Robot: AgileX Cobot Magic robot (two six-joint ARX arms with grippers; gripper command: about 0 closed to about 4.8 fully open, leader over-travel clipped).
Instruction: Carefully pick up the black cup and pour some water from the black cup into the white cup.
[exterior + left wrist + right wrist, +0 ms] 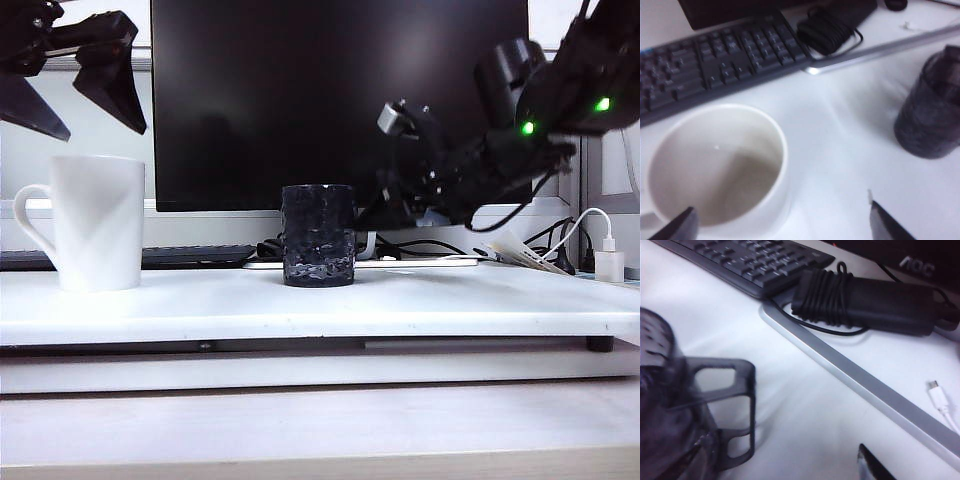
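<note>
Over on the left, the left gripper [85,100] hangs in the air above the white cup [96,222], fingers spread wide, holding nothing. That cup stands upright on the table [320,300] with its handle turned outward to the left. From the left wrist view you can look straight into it [715,165]: the inside looks dry, no liquid that I can make out.

In the middle stands the black cup [318,235], upright, well apart from the white one, nothing touching it. Its dark dimpled wall hides whatever is inside; I can't tell how full it is.

On the right, the right gripper [425,160] is tilted down toward the black cup's side, jaws apart and empty. In the right wrist view the black cup [660,405] sits at the left with its translucent handle showing, but the jaws aren't around it.

Behind it all: a keyboard [190,256], a monitor [340,100], a coiled power brick [865,302].

My read: the grab comes next. Best to straddle the cup mid-height, squeeze squarely on that slick faceted glass, and lift level so nothing slops.
</note>
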